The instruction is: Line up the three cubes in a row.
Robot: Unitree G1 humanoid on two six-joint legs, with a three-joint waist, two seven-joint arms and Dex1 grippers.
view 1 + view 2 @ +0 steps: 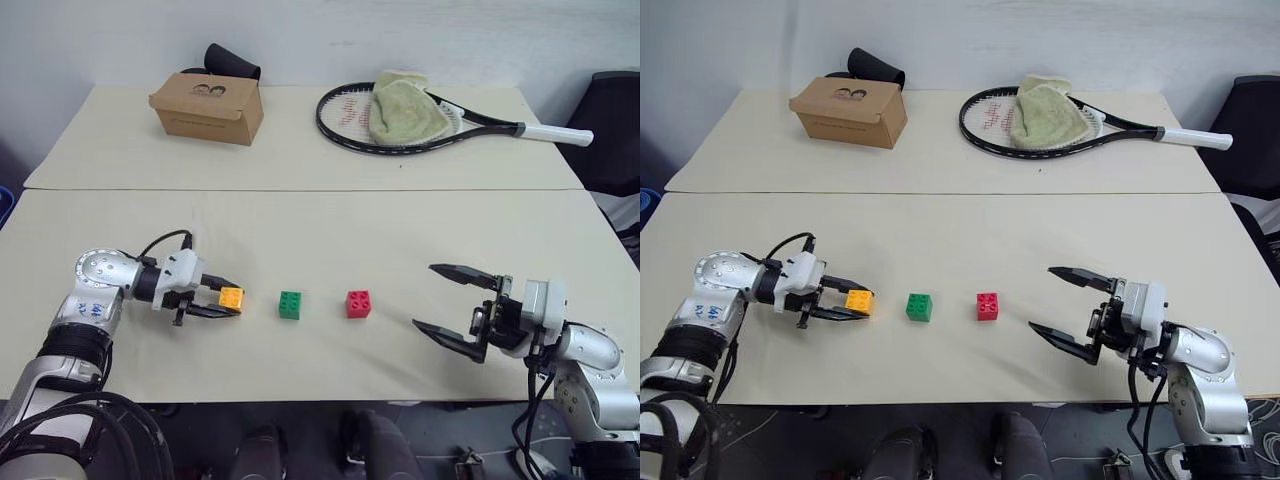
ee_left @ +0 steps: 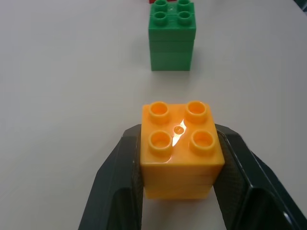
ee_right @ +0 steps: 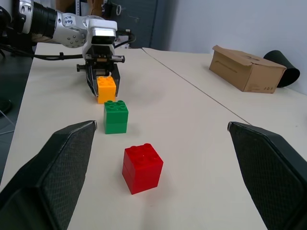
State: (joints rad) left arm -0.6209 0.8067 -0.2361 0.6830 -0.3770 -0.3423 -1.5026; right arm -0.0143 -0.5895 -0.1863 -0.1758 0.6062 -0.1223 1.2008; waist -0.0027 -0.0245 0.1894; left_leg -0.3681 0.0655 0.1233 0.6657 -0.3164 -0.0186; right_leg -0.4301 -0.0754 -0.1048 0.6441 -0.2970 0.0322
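Note:
Three studded cubes stand on the near table in one line: yellow-orange (image 1: 231, 297), green (image 1: 290, 305) and red (image 1: 358, 304). My left gripper (image 1: 226, 299) points right and is shut on the yellow-orange cube (image 2: 181, 148), its black fingers (image 2: 122, 179) pressing both sides; the cube rests at table level at the left end. The green cube (image 2: 172, 34) sits just beyond it. My right gripper (image 1: 448, 301) hovers open to the right of the red cube (image 3: 142, 167), holding nothing.
On the far table lie a brown cardboard box (image 1: 207, 107), a black object behind it (image 1: 232, 62), and a tennis racket (image 1: 440, 122) with a green towel (image 1: 403, 106) on its strings. A seam (image 1: 300, 190) divides the two tables.

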